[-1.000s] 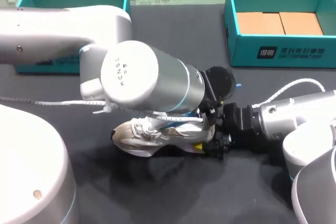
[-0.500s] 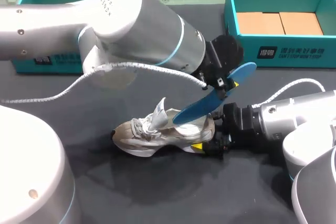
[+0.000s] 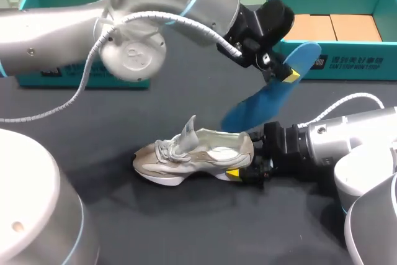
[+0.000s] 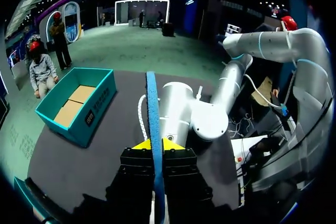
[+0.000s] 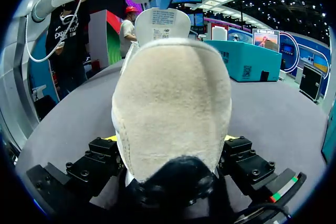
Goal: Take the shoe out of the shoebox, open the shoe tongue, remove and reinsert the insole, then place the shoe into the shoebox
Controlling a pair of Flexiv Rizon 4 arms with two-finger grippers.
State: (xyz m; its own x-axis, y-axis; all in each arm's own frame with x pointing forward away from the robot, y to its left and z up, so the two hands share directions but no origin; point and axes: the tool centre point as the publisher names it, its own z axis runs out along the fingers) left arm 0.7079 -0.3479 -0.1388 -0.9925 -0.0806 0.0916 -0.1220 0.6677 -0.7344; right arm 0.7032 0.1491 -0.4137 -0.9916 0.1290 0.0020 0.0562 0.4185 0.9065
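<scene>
right fingers [image 3: 236, 172] are closed on the heel of the shoe [image 3: 192, 156], which lies on the desk [image 3: 186, 228] with toe at 9 o'clock, heel at 3 and tongue raised. left fingers [image 3: 286, 76], at 1 o'clock above the collar, pinch the blue insole [image 3: 263, 97], its long axis slanting down toward the shoe opening. the shoebox [image 3: 322, 61] stands farther off at 1 o'clock.

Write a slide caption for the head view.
Left claw holds the blue insole above the shoe, whose heel the right claw grips on the table.
</scene>
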